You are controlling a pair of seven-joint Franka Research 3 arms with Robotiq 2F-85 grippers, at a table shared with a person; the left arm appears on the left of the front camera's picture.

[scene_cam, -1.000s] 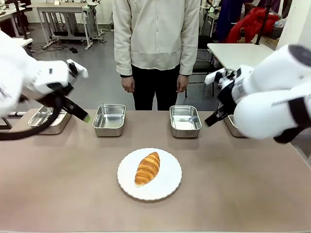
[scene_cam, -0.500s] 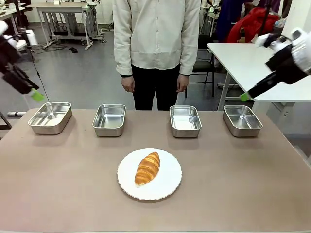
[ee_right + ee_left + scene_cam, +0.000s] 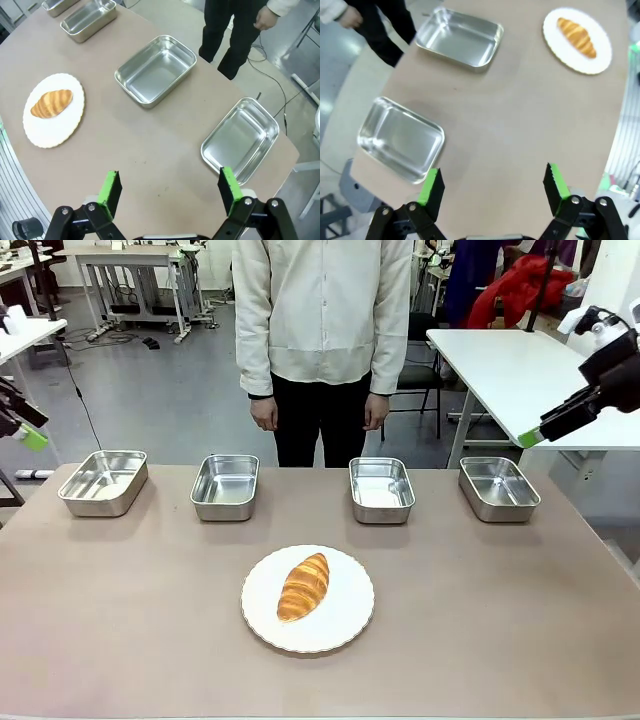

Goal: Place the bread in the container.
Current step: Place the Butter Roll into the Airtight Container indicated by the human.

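**A:** Where's the bread?

**B:** The bread [image 3: 303, 586] is lying diagonally on the white plate [image 3: 352, 628], mid-desk [image 3: 140, 630] on the robot's side. Nothing is touching it. I'd say the task hasn't started.

**A:** Jaws?

**B:** The left jaws are spread wide with nothing between the green pads [image 3: 432, 189]. They're up off the desk's left end, looking down over the far-left tray [image 3: 100, 506] and the inner-left tray [image 3: 222, 512]. The right jaws are also wide and empty, pads [image 3: 110, 189] apart, high off the right end beyond the far-right tray [image 3: 500, 514].

**A:** Why out there?

**B:** My guess is it leaves the middle of the desk free, so plate and trays are unobstructed from the front. Wide jaws also suit a first approach on a fat pastry.

**A:** Which container?

**B:** Can't tell. There are four alike in a row along the far edge, all empty and spaced apart. The plate sits in front of the gap between the inner-left tray and the inner-right tray [image 3: 382, 516], so those two look the shortest carry.

**A:** Is the person cueing?

**B:** The person [image 3: 322, 320] stands at the far side behind the middle gap with hands [image 3: 263, 412] down. They aren't pointing or reaching.

**A:** Risks?

**B:** The ends are tapered and the crust probably crushes easily. I'd grip across the thick middle, lightly, and come down clear of the plate rim.
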